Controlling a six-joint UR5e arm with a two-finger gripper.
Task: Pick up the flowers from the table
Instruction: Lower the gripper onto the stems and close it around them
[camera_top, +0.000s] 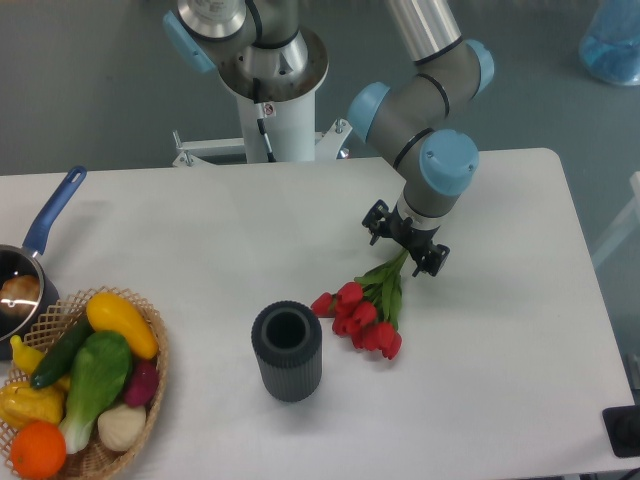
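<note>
my end effector (404, 240) is low over the large white smooth table (500, 340), right at the stem end of the small bunch of red tulips with green leaves and thin stems (368, 305). the flowers lie flat on the table, buds fanned toward the near side and stems running up under my wrist. from this camera i cannot tell whether my fingers are apart or already closed on the stems; the black finger parts sit either side of the green, but the gap itself is hidden

to do this step well, i judge i should take the stems together where they bunch, not the leaves, and squeeze only as much as thin stems bear. then a straight lift, slow, so the heavy bud end droops without slipping out or dragging across the surface

the dark grey ribbed cylindrical vase (287, 351) stands just beside the outermost buds, so any sideways swing toward it risks a knock. the wicker basket of colourful vegetables (85, 395) and the blue-handled saucepan (30, 270) are well apart at the far left. toward the right edge the table is bare, and the room above is free, so up is my safest way
</note>
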